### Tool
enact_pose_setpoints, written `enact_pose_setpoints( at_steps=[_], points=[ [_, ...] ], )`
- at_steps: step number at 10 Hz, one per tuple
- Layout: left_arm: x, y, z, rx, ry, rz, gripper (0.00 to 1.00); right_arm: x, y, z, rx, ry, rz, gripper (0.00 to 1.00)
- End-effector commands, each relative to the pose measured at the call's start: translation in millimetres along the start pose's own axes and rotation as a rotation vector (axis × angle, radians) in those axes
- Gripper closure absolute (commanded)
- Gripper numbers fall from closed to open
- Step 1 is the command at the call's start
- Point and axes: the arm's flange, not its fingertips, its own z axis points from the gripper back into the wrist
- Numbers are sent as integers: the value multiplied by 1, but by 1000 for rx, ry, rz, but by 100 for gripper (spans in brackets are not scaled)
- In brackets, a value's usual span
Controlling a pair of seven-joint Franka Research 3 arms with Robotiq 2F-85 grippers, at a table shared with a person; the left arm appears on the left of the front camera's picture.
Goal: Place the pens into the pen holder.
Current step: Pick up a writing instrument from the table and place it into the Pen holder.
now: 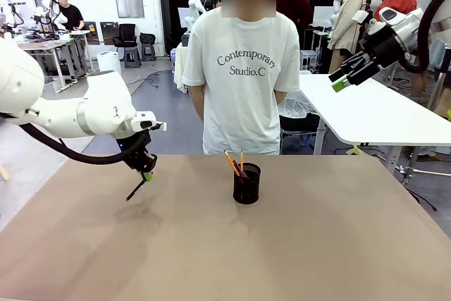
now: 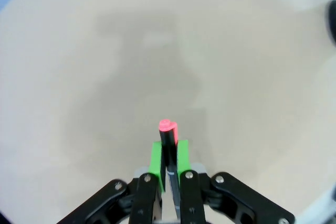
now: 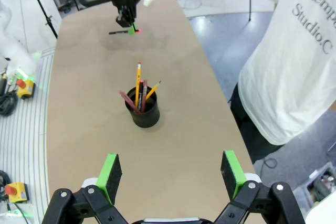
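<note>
Item: black pen with a red end (image 2: pixel 168 145). Held between the green pads of the left gripper (image 2: pixel 168 156), jaws closed narrow on the barrel near its red end. The front view shows it hanging at a slant from the left gripper (image 1: pixel 146 172), its lower tip just above or just touching the table (image 1: pixel 317 244); which one is hard to judge from here. Position: left part of the table, well apart from the holder.

Item: pen holder (image 1: pixel 246 183). Small black mesh cup, upright near the table's middle, in front of the person (image 1: pixel 241 68) standing at the far edge. Contents: a yellow-orange pencil (image 3: pixel 138 82), a reddish-brown pencil (image 3: pixel 127 100) and what looks like another short yellow one, all leaning against the rim.

Item: right gripper (image 3: pixel 173 174). Jaws wide, holding nothing, raised high over the table's right side, looking down on the holder.

Status: judged as final pen gripped, carry and drop pending.

Risks:
- The grip sits near one end, so the long free part may swing or pivot in the pads.
- The slanted pen may strike the rim or the leaning pencils.
- A knock could tip the light cup.
- Releasing too high could bounce the pen out.
</note>
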Motion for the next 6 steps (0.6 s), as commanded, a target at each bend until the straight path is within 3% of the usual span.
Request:
enact_pose_setpoints(
  at_steps=[1,4,6],
  points=[
    [-19,10,22,-174,-92,-38,100,0,3,-3,-10,2,1,0],
    [-32,3,56,-555,-288,-300,100,0,3,-3,-10,2,1,0],
    [-37,5,62,-704,-385,-385,100,0,3,-3,-10,2,1,0]
  ],
)
